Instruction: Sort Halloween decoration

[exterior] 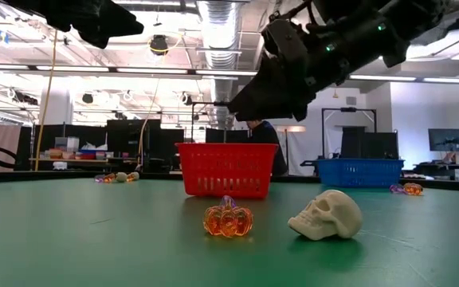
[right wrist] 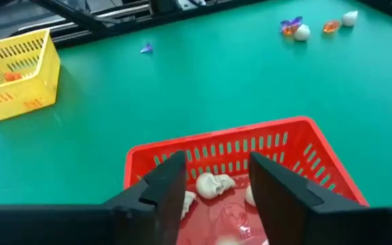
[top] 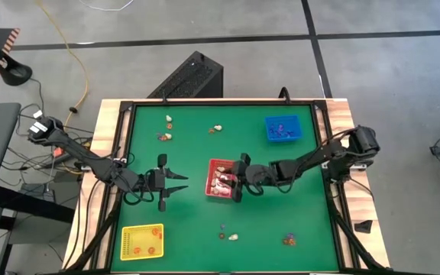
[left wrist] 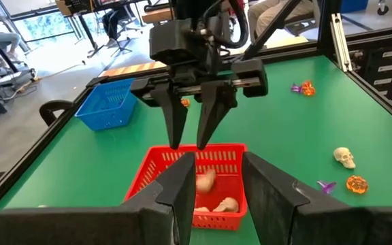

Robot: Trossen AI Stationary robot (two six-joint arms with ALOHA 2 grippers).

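Partly, right gripper (top: pixel 238 180) hides white skulls (right wrist: pixel 214 184) in red tray (top: pixel 211 190)

No readable writing anywhere: nothing legible on the red tray (right wrist: pixel 305 146), the blue tray (top: pixel 283 128), the yellow tray (right wrist: pixel 19 75) or the green counter (top: pixel 205 237), and no brand shows on either arm.

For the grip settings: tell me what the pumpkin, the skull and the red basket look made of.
Pumpkin: translucent orange plastic or resin, glossy; light glows through it. Skull: opaque cream plastic, probably, matte, no glints. Red basket: moulded plastic, slotted walls.
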